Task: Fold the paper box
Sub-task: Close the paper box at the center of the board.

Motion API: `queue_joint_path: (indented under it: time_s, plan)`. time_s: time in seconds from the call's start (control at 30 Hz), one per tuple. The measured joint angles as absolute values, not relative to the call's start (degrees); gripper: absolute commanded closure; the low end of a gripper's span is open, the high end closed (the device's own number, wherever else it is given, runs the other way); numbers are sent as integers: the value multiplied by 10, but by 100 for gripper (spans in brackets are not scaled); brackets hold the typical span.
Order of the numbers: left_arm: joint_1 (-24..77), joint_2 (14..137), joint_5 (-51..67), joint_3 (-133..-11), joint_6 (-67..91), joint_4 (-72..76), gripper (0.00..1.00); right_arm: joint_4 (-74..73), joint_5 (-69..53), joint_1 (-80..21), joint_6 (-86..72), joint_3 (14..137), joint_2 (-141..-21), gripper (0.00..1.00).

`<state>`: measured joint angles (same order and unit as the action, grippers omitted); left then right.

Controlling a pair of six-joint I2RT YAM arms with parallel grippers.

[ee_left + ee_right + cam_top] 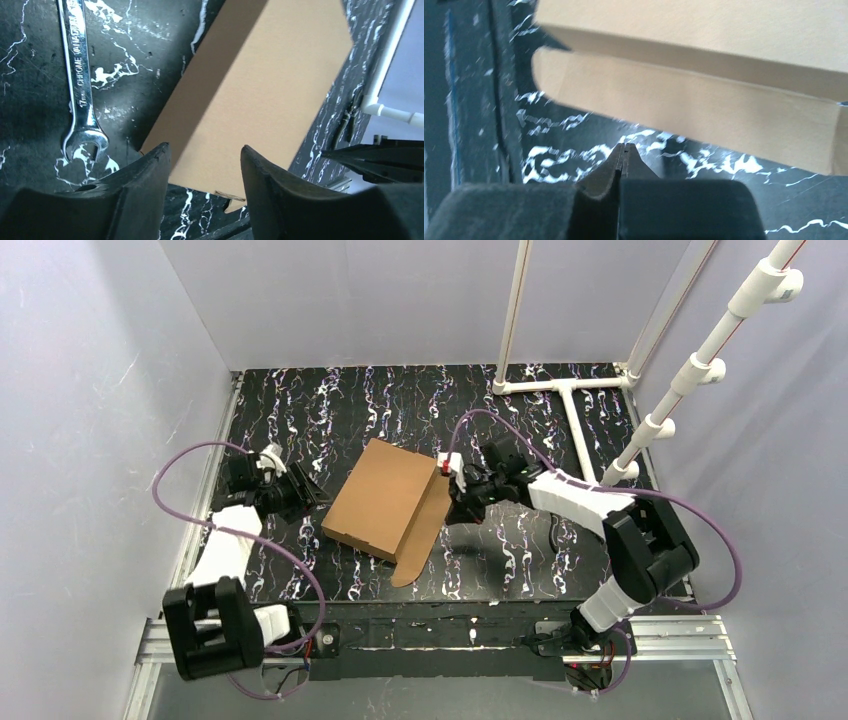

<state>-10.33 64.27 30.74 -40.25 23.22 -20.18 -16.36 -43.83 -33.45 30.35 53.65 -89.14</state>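
Note:
The paper box [380,498] is a brown cardboard box lying closed at the middle of the black marbled table, with one long flap [425,530] sticking out flat along its right side. My left gripper [312,496] sits just off the box's left edge. In the left wrist view it [205,155] stands open, and the box [265,85] lies beyond the fingertips with nothing between them. My right gripper [452,502] is at the flap's right edge. In the right wrist view it [624,147] is shut on nothing, just short of the flap [704,105].
A chrome wrench [82,90] lies on the table left of the box, near my left gripper. A white PVC pipe frame [565,390] stands at the back right. Grey walls close in both sides of the table.

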Motion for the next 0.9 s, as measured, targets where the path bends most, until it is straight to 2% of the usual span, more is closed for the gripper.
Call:
queue_joint_path:
  time_s: [0.13, 0.27, 0.43, 0.73, 0.77, 0.83, 0.9]
  plan:
    - [-103, 715, 310, -402, 241, -180, 63, -59, -369, -356, 193, 540, -934, 99]
    - [-103, 749, 291, -404, 240, -181, 69, -14, -283, -375, 113, 562, -981, 99]
    - [-98, 787, 301, -423, 242, -179, 71, 11, -211, -388, 48, 628, -1043, 99]
    - [-20, 860, 328, -471, 255, -154, 69, 5, -140, -371, 50, 764, -1134, 99]
    - [-18, 858, 322, -473, 257, -157, 67, -5, -139, -369, 59, 783, -1146, 96]
    - [-17, 841, 291, -472, 259, -168, 60, -22, -141, -366, 84, 798, -1149, 84]
    - [-25, 802, 249, -465, 255, -185, 46, -41, -151, -360, 114, 787, -1130, 64]
